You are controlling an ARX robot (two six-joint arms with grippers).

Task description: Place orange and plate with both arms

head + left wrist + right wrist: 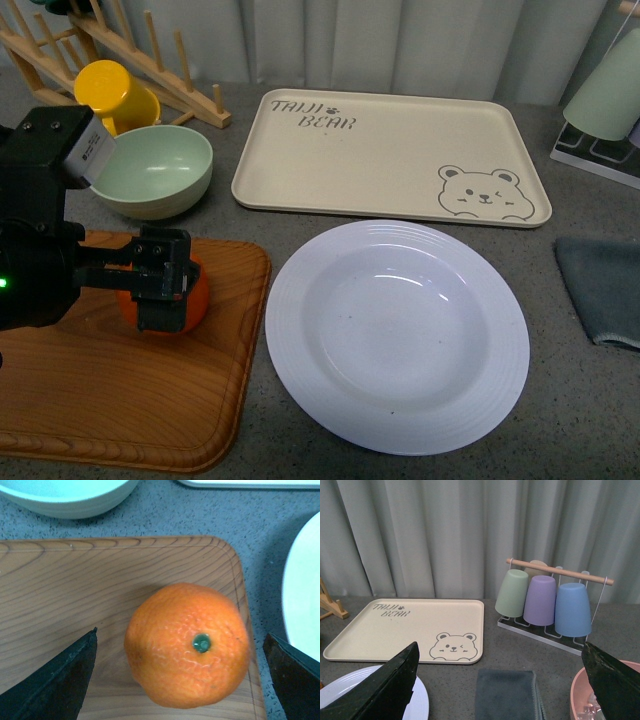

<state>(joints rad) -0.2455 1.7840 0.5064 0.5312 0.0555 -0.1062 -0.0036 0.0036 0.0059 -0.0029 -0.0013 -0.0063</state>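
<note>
Left tool (180,632) straddling orange (186,646) without touching, wooden board (75,590) beneath, plate (292,322) beside

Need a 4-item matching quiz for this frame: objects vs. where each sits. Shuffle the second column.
Things:
1. orange
2. plate
3. pale green bowl
4. yellow mug

Places:
A. beside the wooden rack, far left
B. on the grey table, nearer the robot than the bear tray
C. on the wooden board
D. on the table, just beyond the board's far edge

Pairs: 1-C, 2-B, 3-D, 4-A
</note>
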